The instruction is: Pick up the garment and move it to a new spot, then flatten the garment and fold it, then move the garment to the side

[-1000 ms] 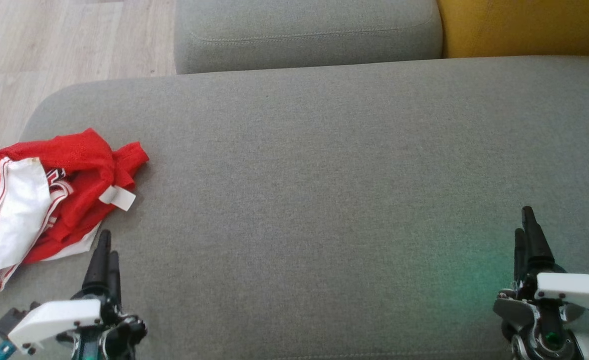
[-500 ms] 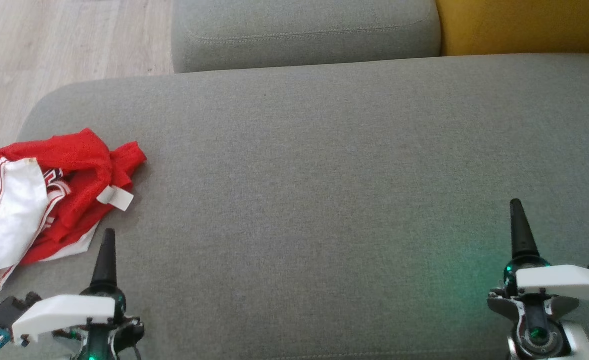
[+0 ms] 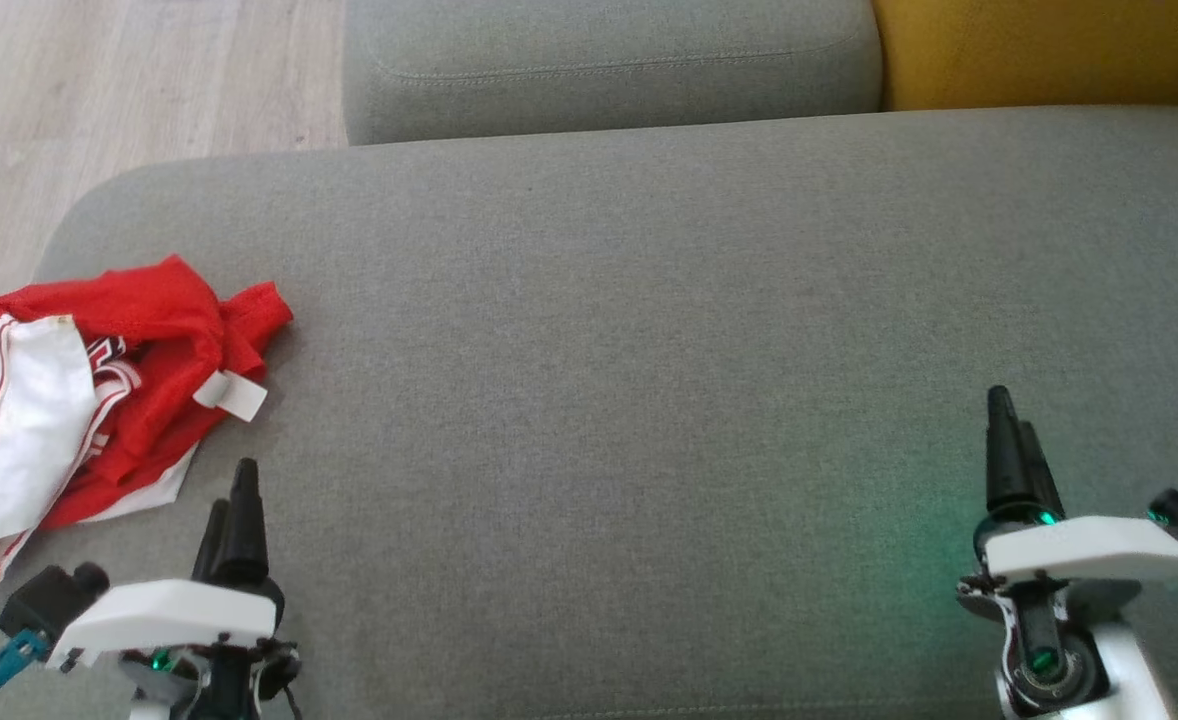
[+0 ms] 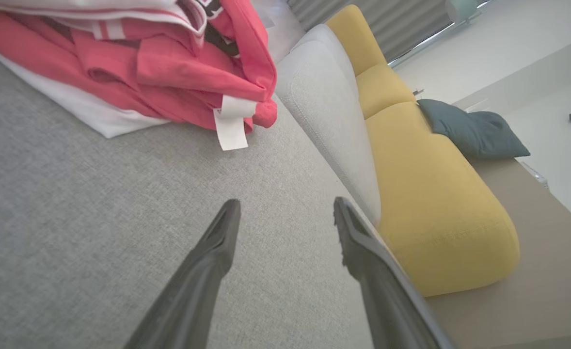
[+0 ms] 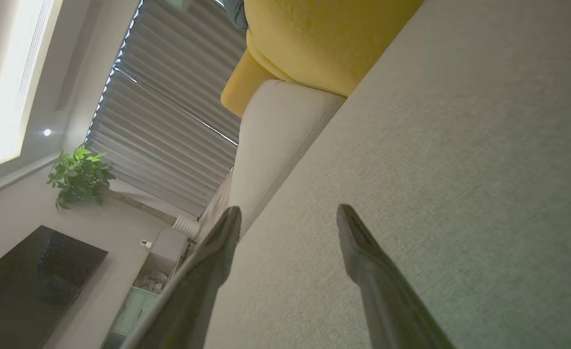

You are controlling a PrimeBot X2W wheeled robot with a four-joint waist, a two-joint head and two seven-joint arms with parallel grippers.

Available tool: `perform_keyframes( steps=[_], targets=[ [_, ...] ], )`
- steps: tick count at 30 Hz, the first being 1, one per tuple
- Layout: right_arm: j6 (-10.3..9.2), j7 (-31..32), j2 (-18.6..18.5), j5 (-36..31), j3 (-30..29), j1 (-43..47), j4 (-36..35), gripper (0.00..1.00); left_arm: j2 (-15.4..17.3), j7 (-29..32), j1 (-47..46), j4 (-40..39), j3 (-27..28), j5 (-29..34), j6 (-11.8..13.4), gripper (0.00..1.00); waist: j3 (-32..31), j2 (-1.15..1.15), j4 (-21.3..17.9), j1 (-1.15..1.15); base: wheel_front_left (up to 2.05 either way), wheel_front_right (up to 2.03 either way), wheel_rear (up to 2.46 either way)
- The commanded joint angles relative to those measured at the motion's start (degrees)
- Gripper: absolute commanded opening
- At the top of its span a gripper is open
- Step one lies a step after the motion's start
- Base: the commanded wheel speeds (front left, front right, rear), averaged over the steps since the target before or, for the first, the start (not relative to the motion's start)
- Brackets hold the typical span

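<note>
Grey woven upholstery covers the broad seat cushion (image 3: 649, 330), a flat slab with rounded corners that lies beneath both grippers and stretches ahead of their fingertips. Beyond the tips, a plump grey back cushion (image 3: 609, 60) with a stitched seam along its edge stands beside a smooth yellow cushion (image 3: 1039, 50). Pale wood-plank floor (image 3: 99, 90) shows past the seat's corner, ahead and to the left of the left gripper (image 3: 232, 490). The garment (image 3: 99, 400) is a crumpled heap of red, mesh-like fabric with white panels and thin red-and-white striped trim. It lies on the seat just ahead and to the left of the left gripper, near it but apart from it. That gripper's two long, dark, tapering fingers stand spread, with bare grey weave between them and nothing held. The right gripper (image 3: 1009, 415) sits over the seat well apart from the garment, its fingers likewise spread wide and empty, with a faint green glow (image 3: 939, 530) on the cloth just to its left. A small white rectangular label (image 3: 232, 395) hangs from the garment's red edge, the part of the heap closest to the left gripper's tips.
</note>
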Motion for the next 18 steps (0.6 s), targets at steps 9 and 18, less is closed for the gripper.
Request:
perform_keyframes(
  steps=[9,18],
  targets=[
    [0.26,-2.31,-0.32,-9.72,1.88,-3.76,-0.51,1.00,0.94,-1.99,-3.02,-1.47,-0.35,9.46,0.98,1.00,0.06,0.00,0.31,0.00,0.00,0.00,0.00],
    [0.28,-3.84,-0.33,-17.20,2.47,-4.36,-0.20,1.00,1.47,-3.50,-2.97,-2.00,-1.42,17.03,2.68,1.00,-0.08,0.00,0.17,0.00,0.00,0.00,0.00]
  ],
)
